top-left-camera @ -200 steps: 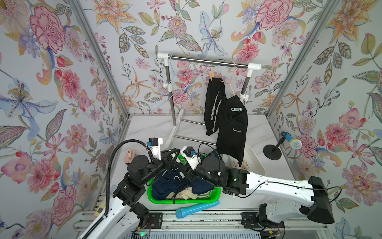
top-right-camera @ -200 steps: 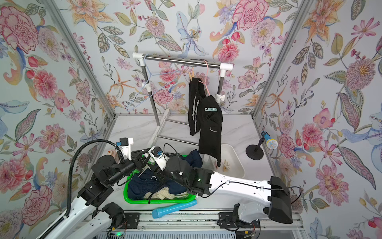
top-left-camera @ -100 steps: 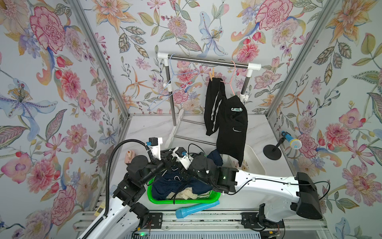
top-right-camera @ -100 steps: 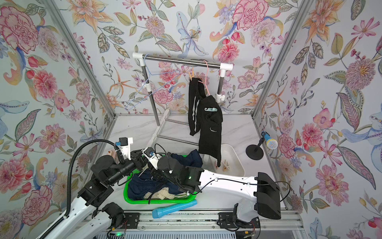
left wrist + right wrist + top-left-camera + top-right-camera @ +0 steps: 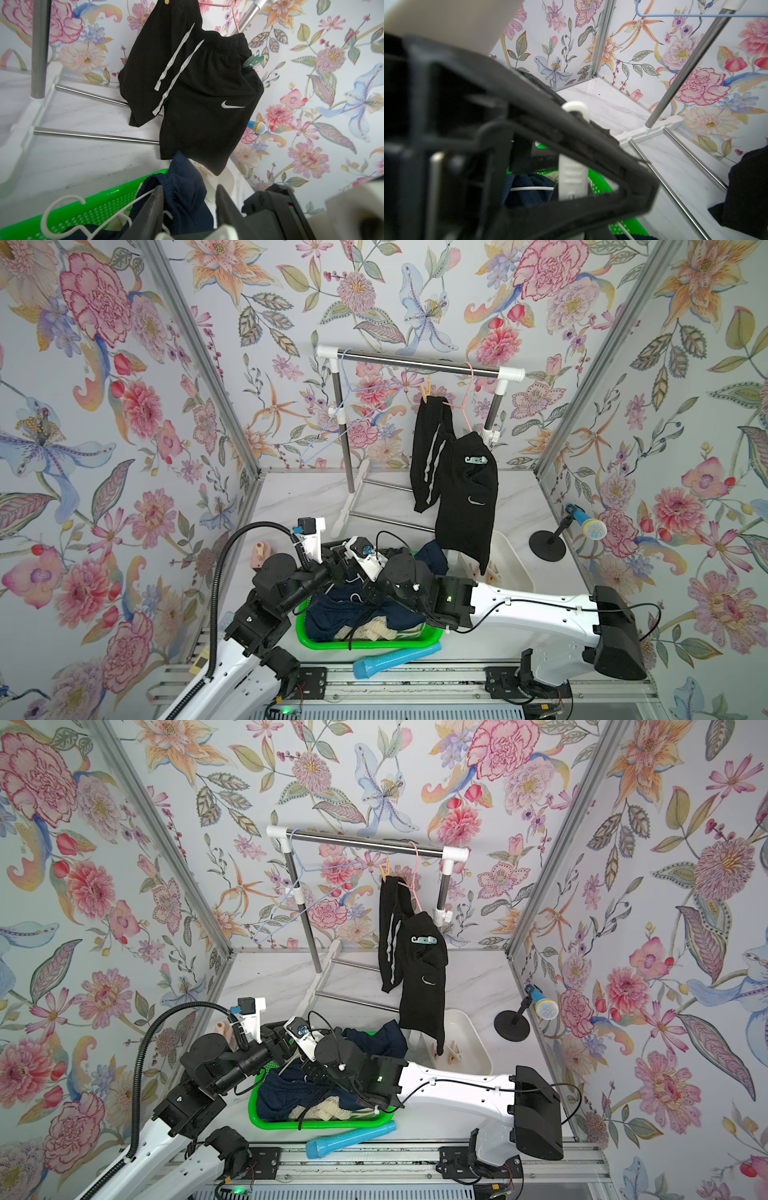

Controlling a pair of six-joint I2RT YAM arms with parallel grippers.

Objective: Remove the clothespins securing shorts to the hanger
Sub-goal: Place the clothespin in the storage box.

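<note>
Over the green basket point(image 5: 365, 645) my two grippers meet, close together. The left gripper point(image 5: 189, 199) is open, with navy shorts point(image 5: 182, 195) behind the gap and a white hanger point(image 5: 62, 207) against one finger. The right gripper point(image 5: 573, 193) is shut on a white clothespin point(image 5: 572, 174), mostly hidden behind the left gripper's black frame. Black shorts point(image 5: 461, 489) hang from a pink hanger point(image 5: 467, 406), pinned by a tan clothespin point(image 5: 426, 391) and a teal clothespin point(image 5: 477, 459). Cream shorts point(image 5: 374, 628) lie under the navy pair.
An empty blue hanger point(image 5: 353, 406) hangs on the rail point(image 5: 415, 362). A white tray point(image 5: 515, 576) holding loose wooden pegs stands right of the basket. A blue tube point(image 5: 395, 657) lies at the front edge. A toy microphone point(image 5: 582, 524) stands at the right wall.
The left gripper has opened. The right arm has slid slightly left beside the left gripper and its jaws have narrowed round the white clothespin.
</note>
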